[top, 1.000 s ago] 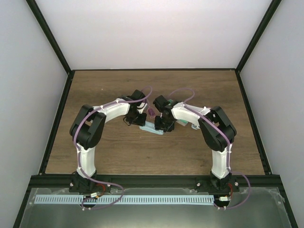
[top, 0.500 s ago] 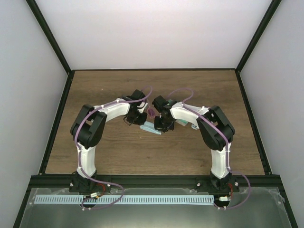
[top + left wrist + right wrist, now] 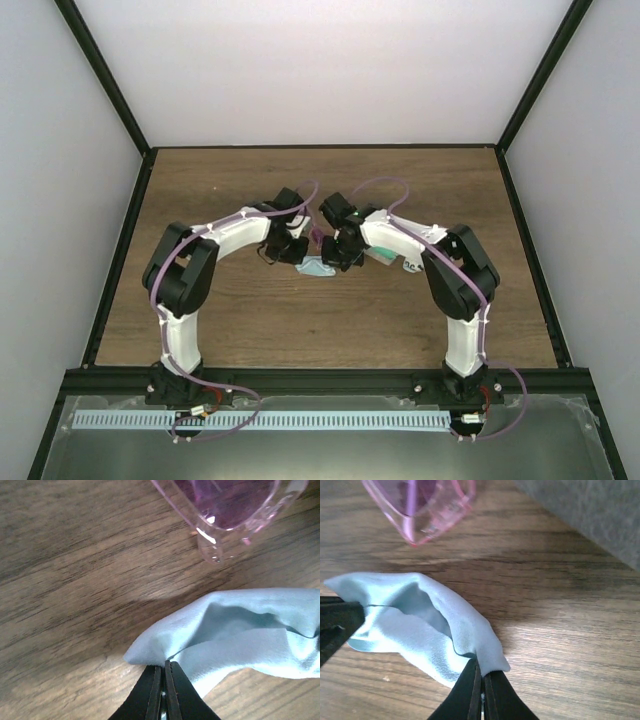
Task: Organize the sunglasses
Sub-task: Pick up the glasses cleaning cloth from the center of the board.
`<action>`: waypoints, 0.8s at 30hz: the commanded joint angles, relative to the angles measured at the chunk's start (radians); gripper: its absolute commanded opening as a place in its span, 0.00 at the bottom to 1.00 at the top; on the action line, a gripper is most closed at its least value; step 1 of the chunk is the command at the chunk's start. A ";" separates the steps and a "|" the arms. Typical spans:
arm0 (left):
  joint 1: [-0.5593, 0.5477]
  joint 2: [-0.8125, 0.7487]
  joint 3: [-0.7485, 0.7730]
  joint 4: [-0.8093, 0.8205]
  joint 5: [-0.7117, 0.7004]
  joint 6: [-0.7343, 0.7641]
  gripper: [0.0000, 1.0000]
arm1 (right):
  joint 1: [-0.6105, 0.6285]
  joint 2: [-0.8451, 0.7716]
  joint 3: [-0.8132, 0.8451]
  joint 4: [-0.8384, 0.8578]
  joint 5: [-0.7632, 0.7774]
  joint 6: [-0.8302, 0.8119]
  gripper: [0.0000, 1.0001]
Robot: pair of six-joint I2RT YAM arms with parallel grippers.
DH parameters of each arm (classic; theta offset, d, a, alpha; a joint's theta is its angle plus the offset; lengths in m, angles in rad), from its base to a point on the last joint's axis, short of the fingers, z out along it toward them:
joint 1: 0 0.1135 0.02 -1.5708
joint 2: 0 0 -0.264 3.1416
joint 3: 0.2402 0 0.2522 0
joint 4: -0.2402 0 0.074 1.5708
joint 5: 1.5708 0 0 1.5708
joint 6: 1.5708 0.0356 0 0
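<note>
In the overhead view, the left arm is seen arching in from the lower left of the frame toward the centre of the wooden table (image 3: 250, 320). The left gripper (image 3: 164, 669) is clenched on one corner of a light blue cloth (image 3: 240, 635). In the left wrist view its two dark fingers are pressed together at the bottom centre, with the fabric edge pinched between them. The cloth is seen running rumpled toward the right edge of that frame, over the wood.

The sunglasses (image 3: 227, 502), a pair with purple-pink lenses and a clear pink frame, are found at the upper right of the left wrist view, on the table just beyond the cloth. The cloth is not touched by them. In the overhead view they are placed at the centre, between the two wrists.

The right gripper (image 3: 481, 675) is likewise closed on the opposite end of the same cloth, at the bottom centre of the right wrist view. A grey object (image 3: 590, 520) is cut off by the upper right corner of that frame, apart from the cloth.
</note>
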 commanded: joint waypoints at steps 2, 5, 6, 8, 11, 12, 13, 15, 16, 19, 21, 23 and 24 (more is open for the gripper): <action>-0.003 -0.082 0.042 -0.044 0.017 -0.017 0.04 | 0.007 -0.058 0.065 -0.025 0.010 -0.005 0.01; -0.002 -0.087 0.091 -0.063 0.025 -0.023 0.04 | 0.007 -0.070 0.076 -0.032 0.012 -0.006 0.01; -0.003 -0.085 0.108 -0.069 0.029 -0.025 0.04 | 0.007 -0.073 0.079 -0.034 0.014 -0.007 0.01; -0.002 -0.074 0.144 -0.083 0.034 -0.027 0.04 | 0.006 -0.084 0.082 -0.039 0.019 -0.008 0.01; -0.003 -0.063 0.197 -0.099 0.031 -0.033 0.04 | 0.002 -0.104 0.079 -0.042 0.025 -0.008 0.01; -0.002 -0.060 0.209 -0.102 0.032 -0.035 0.04 | -0.003 -0.113 0.077 -0.043 0.026 -0.011 0.01; -0.002 -0.057 0.224 -0.106 0.034 -0.038 0.04 | -0.007 -0.122 0.072 -0.042 0.027 -0.012 0.01; -0.002 -0.048 0.250 -0.112 0.039 -0.044 0.04 | -0.020 -0.144 0.053 -0.033 0.029 -0.018 0.01; -0.003 -0.044 0.263 -0.116 0.043 -0.046 0.04 | -0.028 -0.158 0.043 -0.026 0.030 -0.019 0.01; -0.003 -0.028 0.302 -0.125 0.053 -0.051 0.04 | -0.053 -0.192 0.021 -0.020 0.032 -0.037 0.01; -0.003 -0.015 0.325 -0.127 0.066 -0.058 0.04 | -0.069 -0.209 0.017 -0.026 0.035 -0.049 0.01; -0.004 0.002 0.352 -0.127 0.083 -0.068 0.04 | -0.086 -0.224 0.013 -0.030 0.036 -0.062 0.01; -0.006 0.010 0.364 -0.126 0.088 -0.076 0.04 | -0.100 -0.230 0.010 -0.029 0.035 -0.068 0.01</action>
